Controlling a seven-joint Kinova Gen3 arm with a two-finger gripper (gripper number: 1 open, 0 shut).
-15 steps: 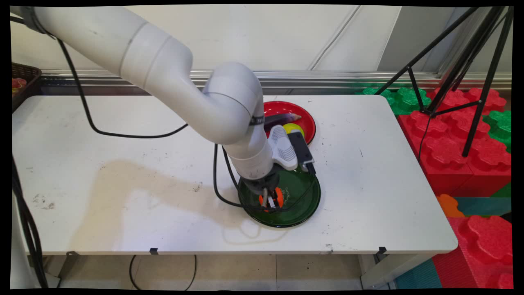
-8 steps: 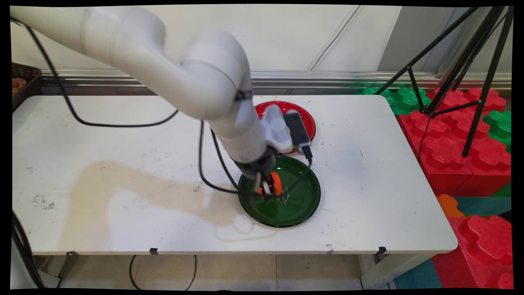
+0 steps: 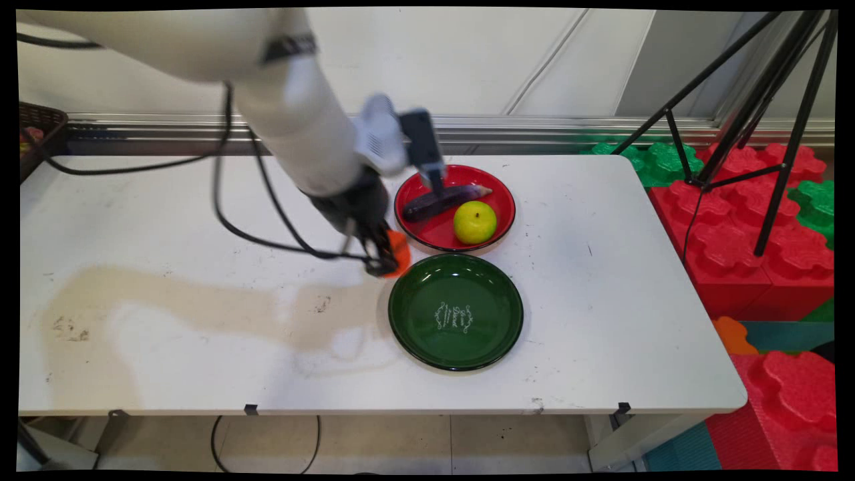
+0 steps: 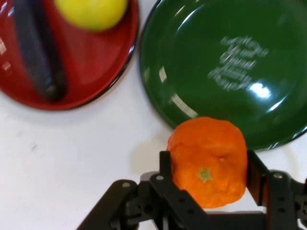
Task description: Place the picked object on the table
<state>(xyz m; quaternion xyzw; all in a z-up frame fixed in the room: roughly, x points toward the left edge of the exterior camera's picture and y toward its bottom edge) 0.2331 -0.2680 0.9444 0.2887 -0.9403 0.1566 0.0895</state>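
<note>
**Orange held above the table**

The gripper [image 3: 386,257] is clamping an orange [image 4: 207,160] between its fingers [image 4: 165,165], hanging over the table [image 3: 200,220] just left of the green plate [image 3: 456,312]. Beyond, a red plate [image 3: 497,200] is carrying an eggplant [image 3: 437,200] and a lemon [image 3: 475,222].

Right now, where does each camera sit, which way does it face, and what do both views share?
Main view: fixed above the table's near side, facing the back wall; shows the arm and gripper.
Hand view: on the hand, looking down along the gripper; linkage and fingers show.
Shared: orange in the gripper, green plate, red plate.
</note>
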